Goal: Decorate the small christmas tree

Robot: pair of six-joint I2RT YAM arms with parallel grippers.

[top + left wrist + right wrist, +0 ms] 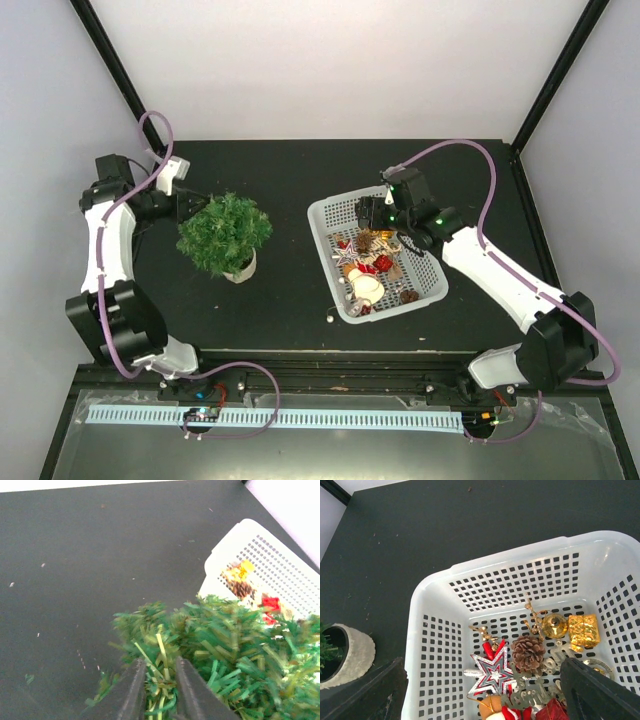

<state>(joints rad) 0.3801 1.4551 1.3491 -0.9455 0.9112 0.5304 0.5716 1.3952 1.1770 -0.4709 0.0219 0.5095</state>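
Note:
The small christmas tree (225,233), bushy green in a round white pot (240,268), stands left of centre on the black table. My left gripper (192,207) is at its left side. In the left wrist view its jaws (160,680) stand close together with green sprigs pinched between them. My right gripper (372,215) hovers open over the far end of the white basket (325,215). Below the right gripper (487,695) lie a red and silver star (494,672), a pine cone (528,652), a gold bell (554,625) and a gold gift box (583,630).
The basket (485,565) holds several more ornaments, some red. A small white bit (327,318) lies on the table by the basket's near left corner. The tree's pot (355,652) shows at the left of the right wrist view. The basket stands to the right of the tree.

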